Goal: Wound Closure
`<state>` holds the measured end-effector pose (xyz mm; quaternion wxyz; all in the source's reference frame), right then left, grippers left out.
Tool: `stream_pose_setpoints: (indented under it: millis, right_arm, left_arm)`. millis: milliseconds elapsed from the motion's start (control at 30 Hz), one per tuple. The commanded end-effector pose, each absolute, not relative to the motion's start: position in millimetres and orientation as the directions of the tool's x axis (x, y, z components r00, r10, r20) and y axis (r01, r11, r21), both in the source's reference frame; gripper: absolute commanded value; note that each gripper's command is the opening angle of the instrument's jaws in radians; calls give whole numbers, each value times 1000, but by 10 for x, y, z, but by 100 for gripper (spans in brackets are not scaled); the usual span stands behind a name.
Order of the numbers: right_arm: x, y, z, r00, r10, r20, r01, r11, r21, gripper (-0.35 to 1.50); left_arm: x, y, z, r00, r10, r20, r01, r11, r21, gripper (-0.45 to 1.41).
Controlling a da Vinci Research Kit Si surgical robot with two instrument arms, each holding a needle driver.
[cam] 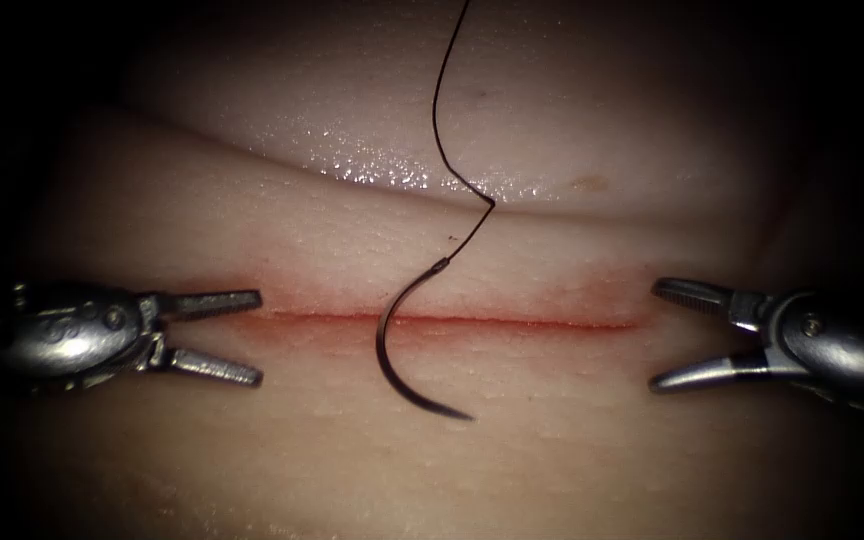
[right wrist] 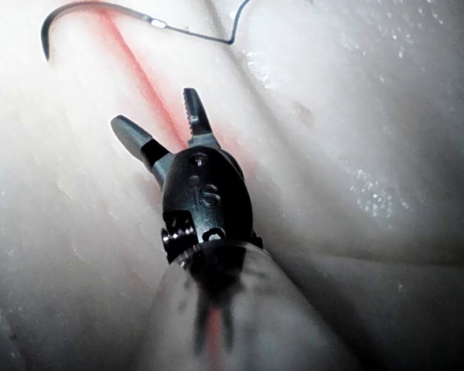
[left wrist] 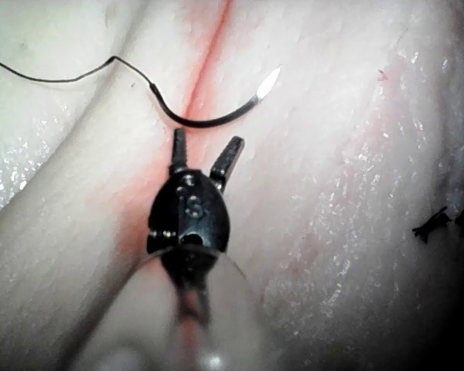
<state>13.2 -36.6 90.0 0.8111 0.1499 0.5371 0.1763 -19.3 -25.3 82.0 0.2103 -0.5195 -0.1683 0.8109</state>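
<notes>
My left tool sits at the left end of the cut, jaws spread, holding nothing. My right tool sits at the cut's right end, jaws also spread and empty. The needle lies loose on the tissue across the cut's middle, not in it. Its thread trails away from the cut, up over the tissue.
</notes>
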Motion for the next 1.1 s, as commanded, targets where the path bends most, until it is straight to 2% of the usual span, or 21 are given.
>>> stream_pose_setpoints:
  millis: [33,433,767,1100]
  right_arm:
    - [139,-369,906,359,449,-818,-124,892,435,77]
    - [137,-371,899,361,440,-822,-114,896,429,72]
    - [135,-371,899,359,440,-823,-113,896,429,74]
    - [136,-371,899,358,440,-823,-114,896,430,77]
  left_arm:
    - [-199,-258,826,-374,516,-770,-165,-854,-493,41]
    - [-214,-259,819,-385,463,-799,-162,-886,-435,38]
    - [-263,-251,822,-538,399,-743,-30,-890,-456,58]
    - [-282,-237,841,-649,336,-683,85,-860,-503,56]
